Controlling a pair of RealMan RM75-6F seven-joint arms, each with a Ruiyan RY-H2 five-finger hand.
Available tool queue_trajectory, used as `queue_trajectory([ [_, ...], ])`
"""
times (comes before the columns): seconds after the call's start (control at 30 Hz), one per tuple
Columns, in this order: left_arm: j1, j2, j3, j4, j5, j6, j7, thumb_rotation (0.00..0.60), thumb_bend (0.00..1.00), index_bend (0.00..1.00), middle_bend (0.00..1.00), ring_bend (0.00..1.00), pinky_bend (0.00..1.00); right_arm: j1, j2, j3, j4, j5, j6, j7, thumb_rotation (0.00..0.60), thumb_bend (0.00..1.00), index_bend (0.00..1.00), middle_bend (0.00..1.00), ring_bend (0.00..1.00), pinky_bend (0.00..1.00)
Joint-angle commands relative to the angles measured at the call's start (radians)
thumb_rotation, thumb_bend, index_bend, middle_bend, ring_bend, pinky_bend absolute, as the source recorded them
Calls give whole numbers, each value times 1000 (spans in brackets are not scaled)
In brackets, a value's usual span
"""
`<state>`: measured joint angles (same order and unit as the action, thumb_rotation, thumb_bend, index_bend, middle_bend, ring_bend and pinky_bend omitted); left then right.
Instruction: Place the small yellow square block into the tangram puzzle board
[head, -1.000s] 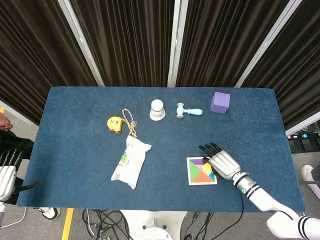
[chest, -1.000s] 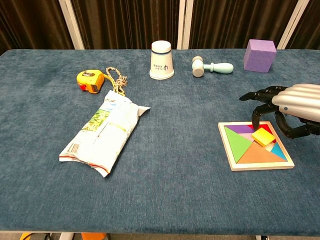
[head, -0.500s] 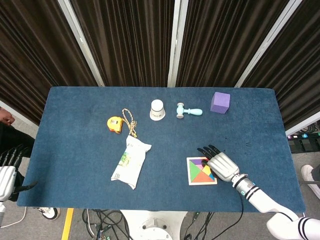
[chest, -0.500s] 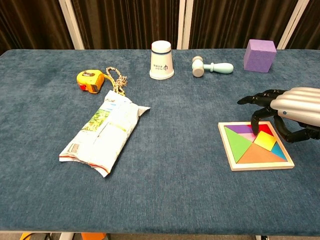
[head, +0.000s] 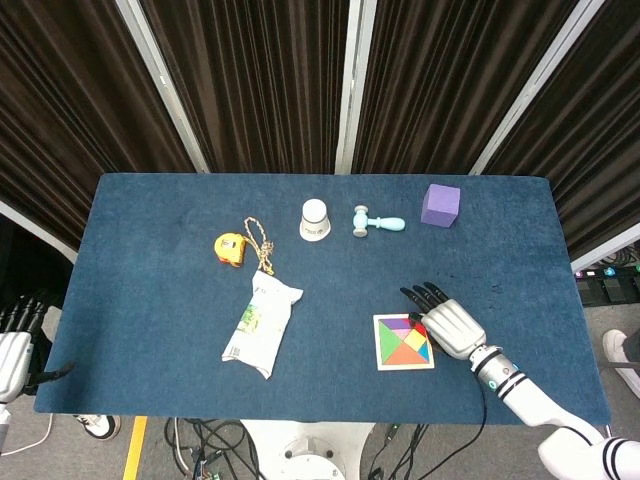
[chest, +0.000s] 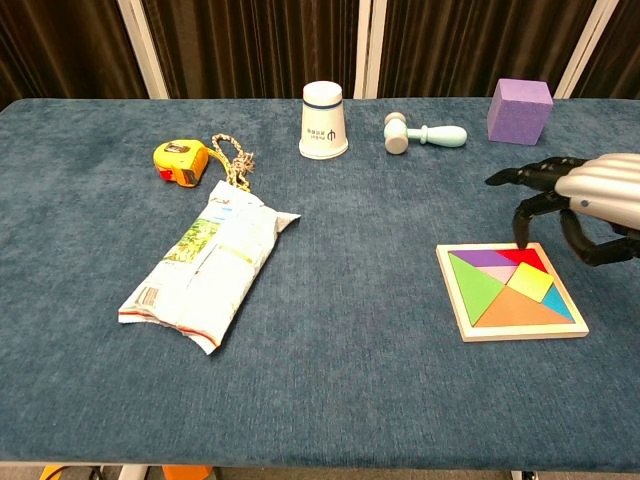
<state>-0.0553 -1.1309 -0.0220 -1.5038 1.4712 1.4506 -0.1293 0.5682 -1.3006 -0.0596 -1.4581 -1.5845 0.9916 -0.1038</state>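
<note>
Now the small yellow square block (chest: 534, 283) lies flat inside the wooden tangram puzzle board (chest: 510, 293), just below the empty right hand (chest: 585, 205), whose fingers are spread.

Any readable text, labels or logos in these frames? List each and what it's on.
None can be quoted.
White paper cup: a dark logo with small print beneath it, too small to read.
Snack bag: printed graphics and a white label panel, blurred.
Yellow tape measure: no legible marking.
Tangram puzzle board: no text.
</note>
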Motion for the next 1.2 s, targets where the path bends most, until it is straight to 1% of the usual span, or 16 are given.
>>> queue_trajectory([
  [0.03, -1, 0, -1, -3, 2, 2, 3, 600, 0, 88, 18, 0, 44, -5, 4, -9, 3, 2, -8, -5, 546, 939, 426, 0, 0, 0],
  [0.33, 1, 5, 0, -7, -1, 1, 3, 600, 0, 88, 18, 0, 44, -6, -20, -7, 27, 16, -25, -19, 547, 938, 427, 0, 0, 0],
  [0.8, 1, 1, 1, 0, 1, 2, -4, 600, 0, 88, 18, 0, 44, -10, -26, -14, 28, 17, -36, -27, 546, 938, 443, 0, 0, 0],
  [1.2, 2, 1, 1, 0, 1, 2, -1, 600, 0, 88, 18, 0, 44, -13, -20, -7, 21, 3, -10, -9, 546, 937, 444, 0, 0, 0],
])
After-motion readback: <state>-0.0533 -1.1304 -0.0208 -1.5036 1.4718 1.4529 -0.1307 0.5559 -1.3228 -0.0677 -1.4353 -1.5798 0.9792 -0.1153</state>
